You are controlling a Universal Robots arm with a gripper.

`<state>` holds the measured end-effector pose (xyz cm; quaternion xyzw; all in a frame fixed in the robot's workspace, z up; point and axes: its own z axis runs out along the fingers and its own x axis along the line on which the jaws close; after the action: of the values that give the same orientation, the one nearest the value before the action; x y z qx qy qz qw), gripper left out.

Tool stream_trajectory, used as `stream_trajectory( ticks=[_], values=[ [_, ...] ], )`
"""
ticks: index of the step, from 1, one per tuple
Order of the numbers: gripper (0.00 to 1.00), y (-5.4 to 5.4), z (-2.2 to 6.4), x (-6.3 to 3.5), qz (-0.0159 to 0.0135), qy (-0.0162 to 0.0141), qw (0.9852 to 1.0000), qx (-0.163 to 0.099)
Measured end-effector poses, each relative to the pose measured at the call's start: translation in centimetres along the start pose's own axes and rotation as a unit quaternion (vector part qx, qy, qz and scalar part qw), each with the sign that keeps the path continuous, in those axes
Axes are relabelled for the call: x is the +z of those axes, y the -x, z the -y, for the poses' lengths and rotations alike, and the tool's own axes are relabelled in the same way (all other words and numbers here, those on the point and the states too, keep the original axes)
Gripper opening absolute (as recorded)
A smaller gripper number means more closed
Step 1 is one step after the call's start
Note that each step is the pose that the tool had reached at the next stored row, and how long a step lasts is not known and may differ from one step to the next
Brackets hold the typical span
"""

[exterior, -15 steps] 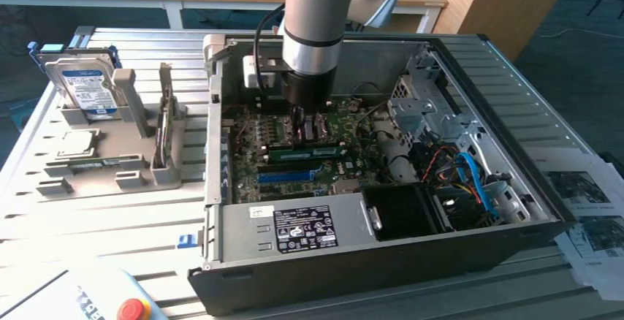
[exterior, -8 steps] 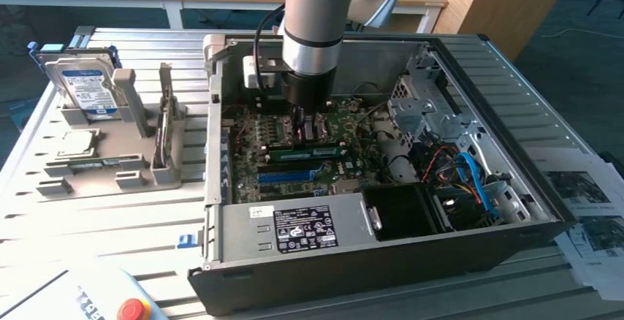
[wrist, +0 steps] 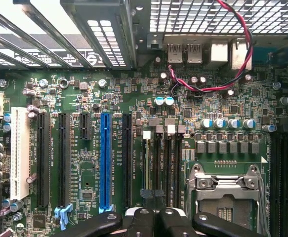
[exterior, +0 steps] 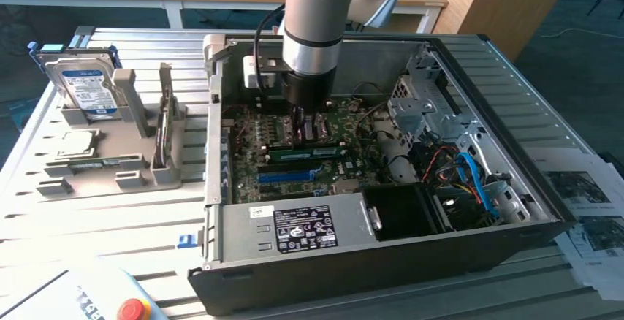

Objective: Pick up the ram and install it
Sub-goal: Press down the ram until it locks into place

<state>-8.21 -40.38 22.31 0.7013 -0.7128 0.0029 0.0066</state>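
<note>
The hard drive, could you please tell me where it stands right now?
In the exterior view, the hard drive stands upright in the grey rack, on the exterior view's left of the open computer case.

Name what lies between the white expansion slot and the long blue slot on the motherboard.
In the wrist view, between the white slot and the blue slot stand two long black slots and one short black slot.

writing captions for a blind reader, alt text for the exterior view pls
A robot arm reaches down into an open computer case, its shut gripper just above the green motherboard. A grey rack holding a hard drive stands at the exterior view's left.
</note>
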Motion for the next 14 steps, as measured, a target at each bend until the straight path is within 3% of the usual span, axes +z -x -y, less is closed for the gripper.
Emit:
stream_trajectory(
  ticks=[14],
  values=[
    [0.1,0.0,-0.01,-1.66,-0.0002,0.0001,1.0,0.0]
  ],
)
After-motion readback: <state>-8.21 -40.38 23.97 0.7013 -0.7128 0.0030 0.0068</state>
